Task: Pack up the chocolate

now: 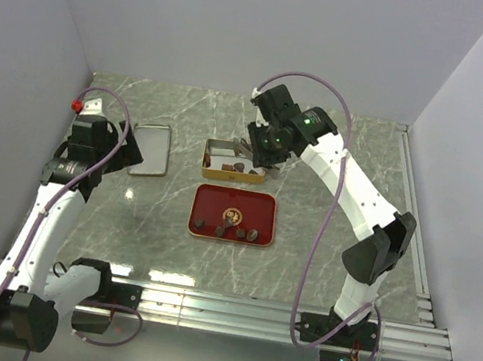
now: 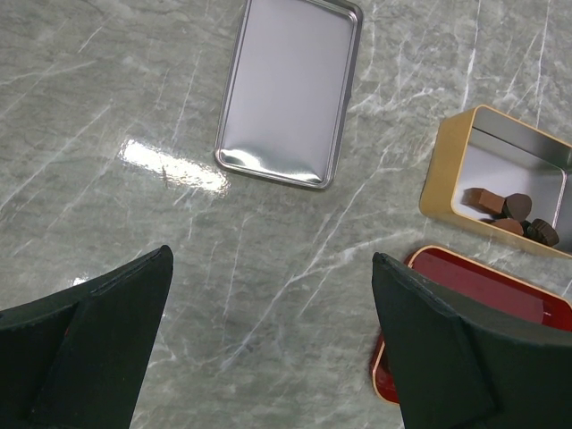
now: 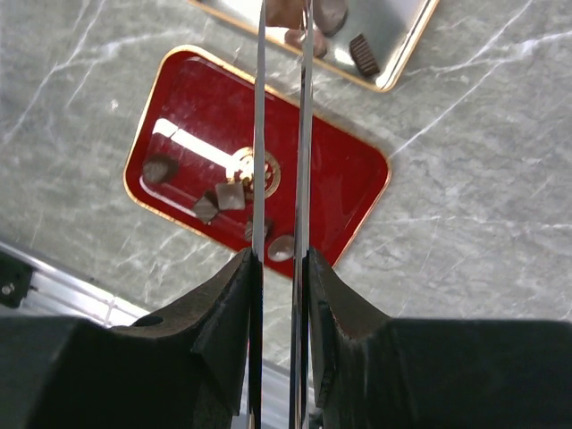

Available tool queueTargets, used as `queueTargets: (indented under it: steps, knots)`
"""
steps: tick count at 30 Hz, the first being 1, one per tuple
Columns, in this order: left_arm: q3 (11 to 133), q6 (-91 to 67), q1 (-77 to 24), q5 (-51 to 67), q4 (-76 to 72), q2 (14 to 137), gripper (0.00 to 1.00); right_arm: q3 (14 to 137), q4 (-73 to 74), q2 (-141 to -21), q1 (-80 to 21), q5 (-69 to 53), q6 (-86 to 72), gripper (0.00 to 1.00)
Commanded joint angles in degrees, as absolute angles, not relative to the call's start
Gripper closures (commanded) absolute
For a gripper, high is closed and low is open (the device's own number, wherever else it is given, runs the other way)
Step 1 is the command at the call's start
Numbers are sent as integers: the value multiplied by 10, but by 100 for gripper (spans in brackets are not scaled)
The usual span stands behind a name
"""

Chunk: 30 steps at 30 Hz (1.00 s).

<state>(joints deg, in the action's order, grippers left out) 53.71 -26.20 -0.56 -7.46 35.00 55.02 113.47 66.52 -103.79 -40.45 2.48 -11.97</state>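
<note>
Several small dark brown chocolate pieces point(image 1: 232, 225) lie on the red tray point(image 1: 260, 206); they also show in the right wrist view point(image 3: 231, 195). More chocolate pieces point(image 2: 509, 210) lie inside the gold tin point(image 1: 217, 173). My right gripper point(image 1: 262, 145) is shut on long metal tongs point(image 3: 259, 134), whose tips reach over the gold tin point(image 3: 393, 63). A brown piece point(image 3: 284, 12) shows between the tong tips at the frame's top edge. My left gripper point(image 2: 273, 340) is open and empty above bare table, left of the red tray point(image 2: 483, 290).
A flat silver lid point(image 1: 149, 148) lies left of the tin, also in the left wrist view point(image 2: 290, 89). Grey walls enclose the marble table on three sides. An aluminium rail point(image 1: 229, 308) runs along the near edge.
</note>
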Motion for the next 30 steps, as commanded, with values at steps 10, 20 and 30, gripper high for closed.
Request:
queueTargets:
  steps: [10, 20, 30]
  knots:
    - [556, -258, -3, -84, 337, 552, 1, 1151, 616, -1061, -378, 23, -101, 72]
    - [569, -258, -3, -82, 331, 572, 1, 1158, 614, -1077, -367, 25, -98, 54]
    - [575, -255, -3, -80, 329, 583, 0, 1160, 625, -1064, -365, 15, -97, 54]
